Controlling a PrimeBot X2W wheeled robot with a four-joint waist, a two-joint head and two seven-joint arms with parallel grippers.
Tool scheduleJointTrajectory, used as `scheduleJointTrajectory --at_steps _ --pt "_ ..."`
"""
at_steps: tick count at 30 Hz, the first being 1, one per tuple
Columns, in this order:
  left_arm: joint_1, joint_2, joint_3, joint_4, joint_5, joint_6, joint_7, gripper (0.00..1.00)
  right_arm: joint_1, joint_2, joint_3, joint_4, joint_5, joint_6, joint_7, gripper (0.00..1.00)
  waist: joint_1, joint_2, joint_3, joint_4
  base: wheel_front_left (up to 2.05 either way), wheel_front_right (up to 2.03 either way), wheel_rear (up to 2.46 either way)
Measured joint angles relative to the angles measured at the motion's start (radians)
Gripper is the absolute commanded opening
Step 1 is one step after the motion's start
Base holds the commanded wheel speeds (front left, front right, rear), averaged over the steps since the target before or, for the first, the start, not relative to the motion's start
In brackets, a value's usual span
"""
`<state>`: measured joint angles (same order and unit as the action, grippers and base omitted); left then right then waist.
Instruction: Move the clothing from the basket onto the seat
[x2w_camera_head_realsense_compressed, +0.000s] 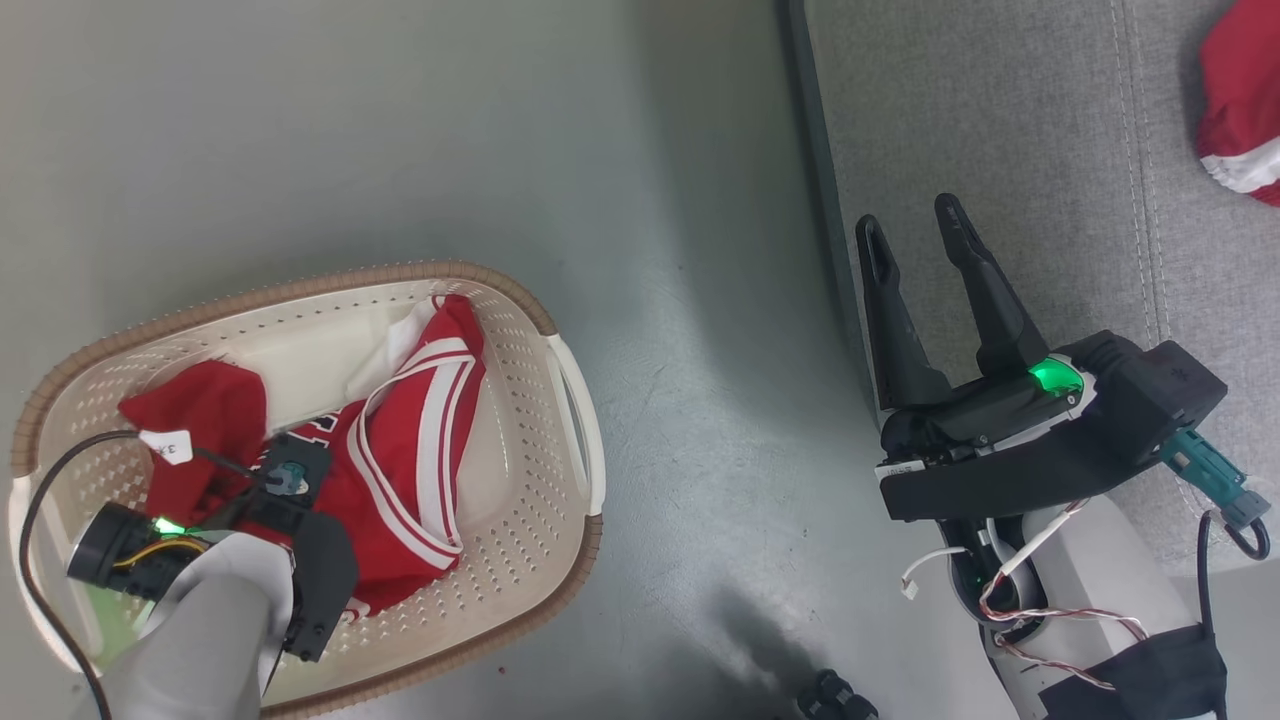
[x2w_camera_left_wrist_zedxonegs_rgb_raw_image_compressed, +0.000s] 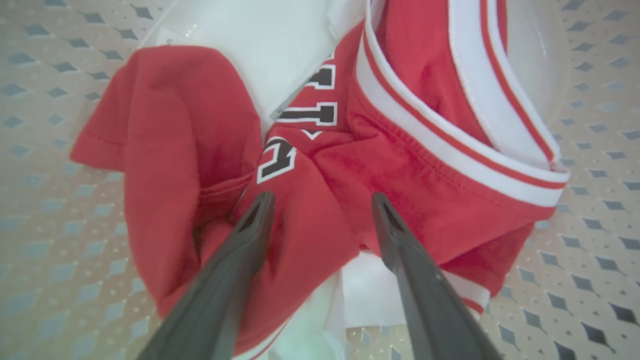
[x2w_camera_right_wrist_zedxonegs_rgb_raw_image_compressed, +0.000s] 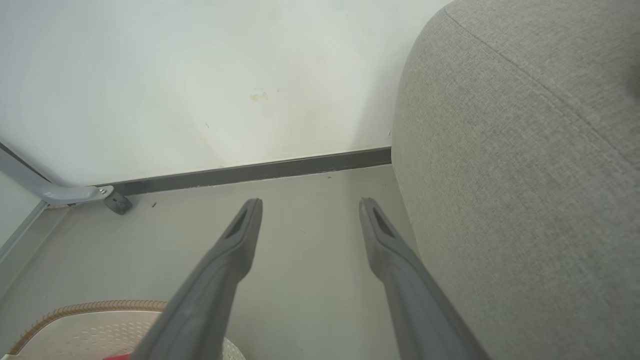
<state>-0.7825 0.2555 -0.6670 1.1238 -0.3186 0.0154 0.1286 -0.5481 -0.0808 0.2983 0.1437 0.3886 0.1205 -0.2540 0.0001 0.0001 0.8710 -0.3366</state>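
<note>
One red garment (x2w_camera_head_realsense_compressed: 1238, 100) already lies on the grey sofa cushion (x2w_camera_head_realsense_compressed: 1000, 120); the red jersey (x2w_camera_head_realsense_compressed: 400, 450) with white trim sits crumpled in the laundry basket (x2w_camera_head_realsense_compressed: 450, 270), so the task looks partly done. The left gripper (x2w_camera_left_wrist_zedxonegs_rgb_raw_image_compressed: 320, 200) is down in the basket, fingers spread wide over the jersey's lettered folds, nothing pinched yet; the right gripper (x2w_camera_head_realsense_compressed: 912, 215) hangs open and empty at the cushion's edge.

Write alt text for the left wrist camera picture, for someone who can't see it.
The left gripper, two long dark fingers spread open, points at crumpled red fabric sports clothing with white stripes and black-and-white lettering. The clothing lies in a cream-white plastic basket with rows of small holes.
</note>
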Motion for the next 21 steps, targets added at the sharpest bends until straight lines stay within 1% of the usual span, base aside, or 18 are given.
scheduleJointTrajectory --at_steps 2,4,6,10,13,19,20,21 --pt "-0.005 0.001 -0.017 0.008 0.01 -0.016 0.007 1.0 0.0 0.001 0.0 0.0 -0.002 0.0 0.0 1.0 -0.0001 -0.0001 0.002 -0.003 0.0 0.0 0.0" --pt "-0.011 0.0 -0.038 0.011 0.022 -0.043 0.011 1.0 0.0 0.002 0.0 0.0 -0.002 0.003 0.0 1.0 0.0 0.0 0.005 -0.006 0.0 0.0 0.0" --pt "-0.012 -0.002 -0.075 0.016 0.048 -0.062 0.012 1.0 -0.001 0.002 0.001 0.0 -0.002 0.003 0.0 1.0 0.0 0.0 0.008 -0.008 0.0 0.0 0.0" --pt "-0.014 -0.007 -0.128 0.036 0.1 -0.078 0.035 1.0 -0.002 0.005 0.004 0.0 -0.003 0.003 0.0 1.0 0.0 -0.0001 0.014 -0.013 0.0 0.0 0.0" --pt "-0.015 -0.009 -0.154 0.058 0.132 -0.078 0.055 1.0 -0.004 0.009 0.009 0.0 -0.009 0.003 0.0 1.0 -0.0001 -0.0002 0.02 -0.017 0.0 0.0 0.0" --pt "-0.046 -0.008 -0.144 0.067 0.13 -0.076 0.044 1.0 -0.016 0.012 0.01 0.0 -0.01 0.003 -0.002 1.0 0.0 -0.0001 0.036 -0.024 0.0 0.0 0.0" --pt "-0.05 -0.008 -0.143 0.069 0.129 -0.076 0.044 0.97 -0.016 0.012 0.01 0.001 -0.01 0.003 -0.002 1.0 0.0 -0.0001 0.038 -0.025 0.0 0.0 0.0" --pt "-0.053 -0.008 -0.141 0.069 0.128 -0.076 0.036 0.97 -0.016 0.012 0.01 0.001 -0.01 0.003 -0.002 1.0 0.0 -0.0002 0.04 -0.026 0.0 0.0 0.0"
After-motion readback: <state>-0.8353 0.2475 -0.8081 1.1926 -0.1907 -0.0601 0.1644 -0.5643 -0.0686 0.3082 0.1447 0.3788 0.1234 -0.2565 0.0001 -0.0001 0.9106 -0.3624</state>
